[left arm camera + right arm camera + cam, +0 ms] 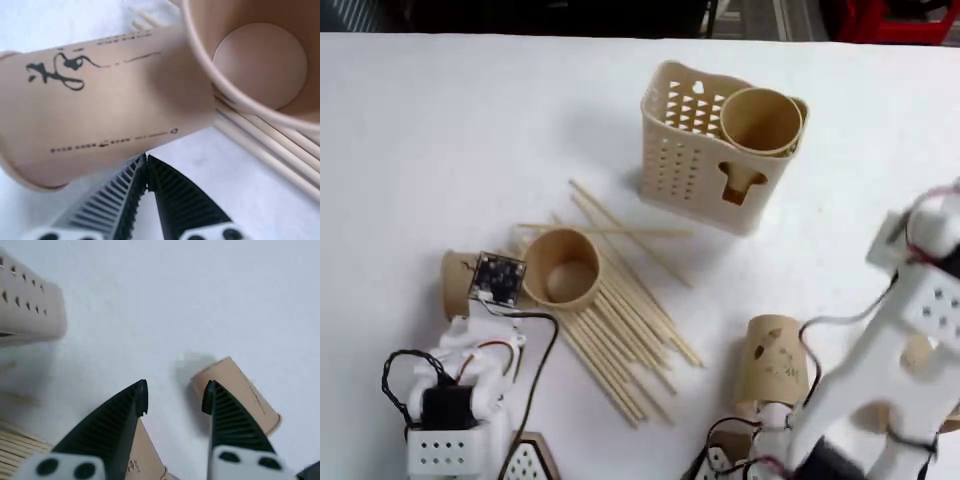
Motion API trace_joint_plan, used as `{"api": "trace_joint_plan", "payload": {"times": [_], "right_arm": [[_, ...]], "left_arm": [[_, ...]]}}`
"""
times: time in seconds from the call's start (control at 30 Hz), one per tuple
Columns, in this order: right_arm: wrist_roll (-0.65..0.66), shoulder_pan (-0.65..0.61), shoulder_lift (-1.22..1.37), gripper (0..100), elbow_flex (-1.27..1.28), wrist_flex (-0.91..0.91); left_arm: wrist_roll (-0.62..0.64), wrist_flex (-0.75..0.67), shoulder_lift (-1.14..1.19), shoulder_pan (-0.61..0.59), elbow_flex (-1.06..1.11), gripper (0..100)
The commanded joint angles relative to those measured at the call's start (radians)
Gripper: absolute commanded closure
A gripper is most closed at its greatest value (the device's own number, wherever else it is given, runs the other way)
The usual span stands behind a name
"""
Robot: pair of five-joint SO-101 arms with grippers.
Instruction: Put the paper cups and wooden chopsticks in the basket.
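Left gripper (146, 162) closed by cup (100, 100); right gripper (175, 391) parted.

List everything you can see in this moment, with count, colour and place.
Basket: one, cream, perforated, upright at the far side of the table.
Chopsticks: many, pale wood, in a loose pile mid-table.
Paper cups: five, tan. These are the cup in the basket; an upright cup on the chopsticks; a tipped cup lying beside it; a printed cup to the right of the pile; and a fifth cup on its side on bare table.
Table: one, white.
Left gripper: one, black fingers, shut, just short of the tipped cup.
Right gripper: one, black fingers, open, above the table near the fifth cup.
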Motion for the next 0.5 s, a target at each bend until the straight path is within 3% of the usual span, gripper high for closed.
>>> {"api": "trace_joint_plan", "payload": {"times": [0.0,0.13,0.27,0.47], "right_arm": [[0.0,0.116,-0.229,80.7,0.196,0.004],[0.009,0.208,-0.394,80.7,0.367,0.002],[0.124,0.335,-0.53,80.7,0.56,-0.035],[0.184,0.486,-0.7,80.7,0.887,-0.217]], "left_arm": [[0.005,0.005,0.001,0.008,-0.005,98],[0.005,0.005,0.001,0.008,-0.005,98],[0.005,0.005,0.001,0.008,-0.005,98],[0.005,0.005,0.001,0.008,-0.005,98]]}}
